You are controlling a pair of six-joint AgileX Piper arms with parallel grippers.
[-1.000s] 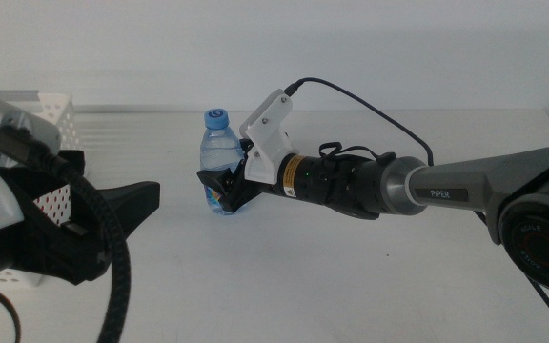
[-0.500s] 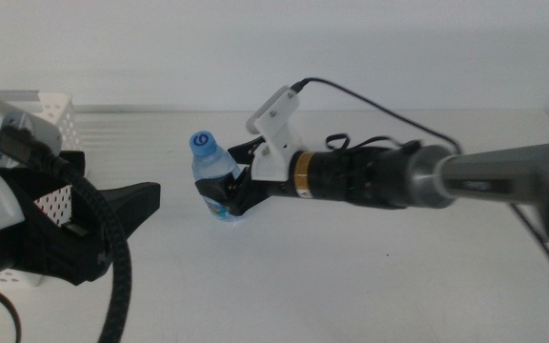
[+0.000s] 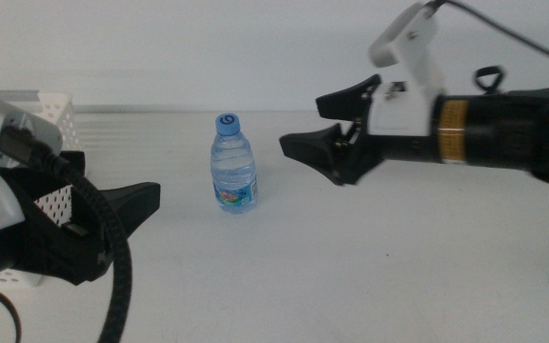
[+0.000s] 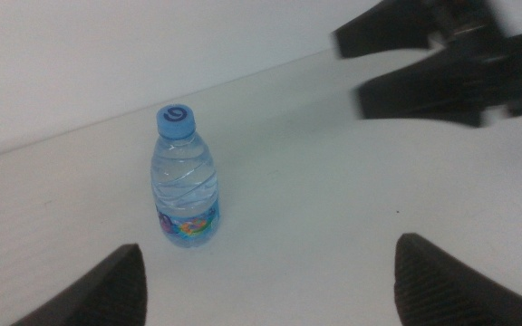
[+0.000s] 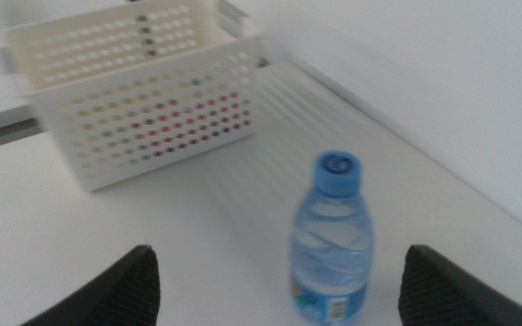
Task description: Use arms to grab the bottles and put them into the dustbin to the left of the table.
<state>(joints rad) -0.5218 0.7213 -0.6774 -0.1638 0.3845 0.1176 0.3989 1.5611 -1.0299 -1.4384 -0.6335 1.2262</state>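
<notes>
A small water bottle (image 3: 233, 164) with a blue cap and blue label stands upright on the white table (image 3: 370, 267), held by nothing. My right gripper (image 3: 305, 124) hovers open to its right, a short gap away and slightly higher. In the right wrist view the bottle (image 5: 332, 244) stands ahead between the wide-apart jaws, with the white perforated dustbin (image 5: 143, 91) beyond it. My left gripper (image 3: 136, 205) waits open at the near left, pointing toward the bottle (image 4: 186, 177). The dustbin (image 3: 41, 110) stands at the table's far left, partly hidden by the left arm.
Ridged lines (image 3: 141, 119) run along the table's back edge, below a plain white wall. A thick black cable (image 3: 112, 276) of the left arm hangs in the near left foreground. The right gripper (image 4: 424, 63) shows blurred in the left wrist view.
My right gripper has let go of the bottle, opened, and pulled back to the right and upward. The bottle, tilted half a second ago, now stands upright. The left arm has not moved.
</notes>
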